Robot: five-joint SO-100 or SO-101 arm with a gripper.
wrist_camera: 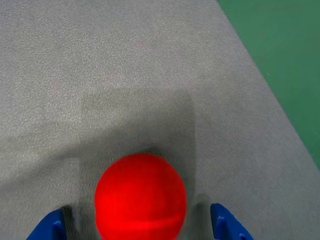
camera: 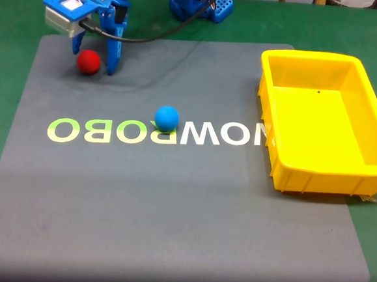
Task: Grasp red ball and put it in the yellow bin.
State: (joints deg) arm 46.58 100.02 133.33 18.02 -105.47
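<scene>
1. The claw (camera: pixel 94 62) is spread wide and straddling the red ball (camera: pixel 88 61), one blue finger on each side. In the wrist view the fingertips (wrist_camera: pixel 227 225) peek in at both bottom corners with the red ball (wrist_camera: pixel 140 196) between them, and there's a visible gap on each side, so nothing is pinched yet.

2. What could go wrong, I'd guess: a round ball on a flat mat rolls easily. If one finger touches first as the claw closes, the ball could squirt out forward. In the wrist view it looks fairly centered, maybe a touch toward the left finger, so that's the side I'd watch.

3. Pose: in the fixed view the arm reaches down to the mat's far-left corner, with the wrist camera block sitting above the ball and the fingers pointing down at the gray mat (camera: pixel 171 198).

4. Another risk is the carry: the yellow bin (camera: pixel 369 169) sits well apart, on the right side of the table (camera: pixel 16 10), so a weak grip might drop the ball midway.

5. The blue ball (camera: pixel 167 118) sits mid-mat, roughly along that route, so a low swing could knock it.
</scene>
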